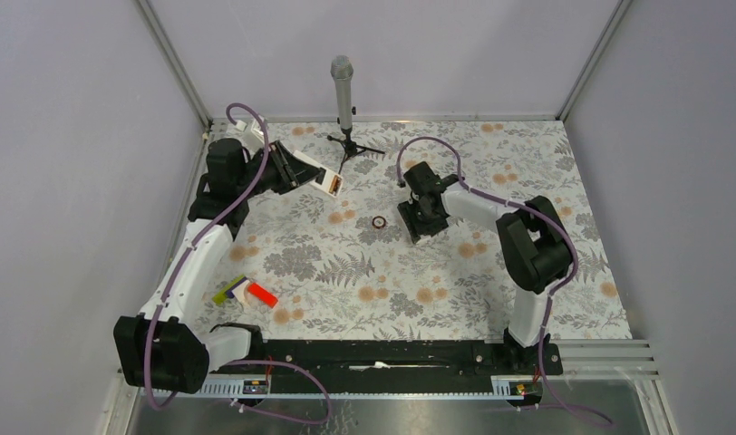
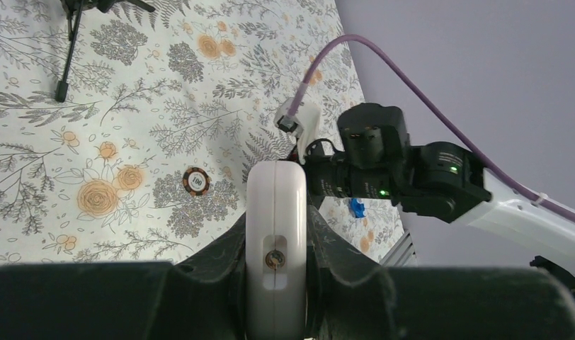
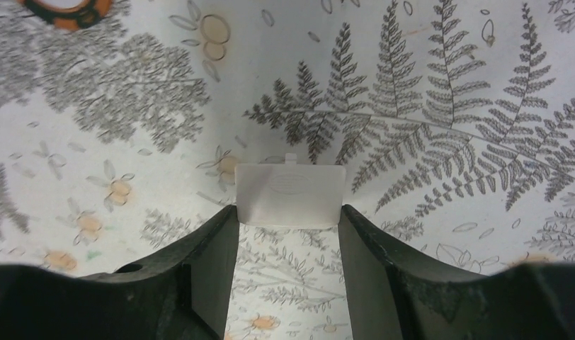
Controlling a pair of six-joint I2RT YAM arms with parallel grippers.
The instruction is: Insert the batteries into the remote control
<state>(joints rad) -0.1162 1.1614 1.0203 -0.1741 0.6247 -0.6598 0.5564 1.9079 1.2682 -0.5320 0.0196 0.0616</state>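
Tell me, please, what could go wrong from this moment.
The right gripper pinches the white cover only by its side edges at the fingertips, so it may slip or twist. The left gripper holds the remote control close to the microphone stand; a careless swing might hit its legs.

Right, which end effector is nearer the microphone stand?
Left. The left end effector, holding the remote control, is close by the microphone stand; the right end effector sits farther off, rightward.
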